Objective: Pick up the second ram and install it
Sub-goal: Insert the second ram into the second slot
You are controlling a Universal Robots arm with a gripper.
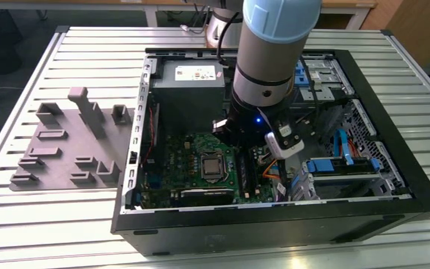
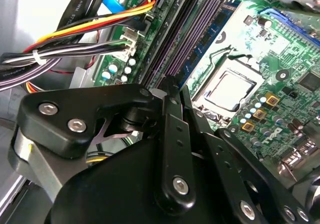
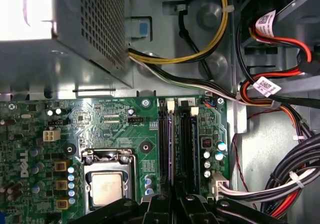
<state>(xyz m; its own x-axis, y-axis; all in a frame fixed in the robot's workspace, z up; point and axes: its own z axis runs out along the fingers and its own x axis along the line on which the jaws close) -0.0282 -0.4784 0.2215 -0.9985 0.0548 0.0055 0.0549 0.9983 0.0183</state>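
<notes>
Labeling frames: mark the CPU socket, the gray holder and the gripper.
CPU socket [image 3: 106, 188], first wrist view, metal lid centre.
gray holder [image 1: 54, 159], exterior view, flat base.
gripper [image 2: 172, 91], second wrist view, fingertips.

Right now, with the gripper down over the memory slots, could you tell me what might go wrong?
1. The gripper sits right at the memory slots; a tilted push could jam the stick or stress the motherboard.
2. The cable bundle lies close beside the slots and might snag.
3. The exposed processor is nearby.
</notes>
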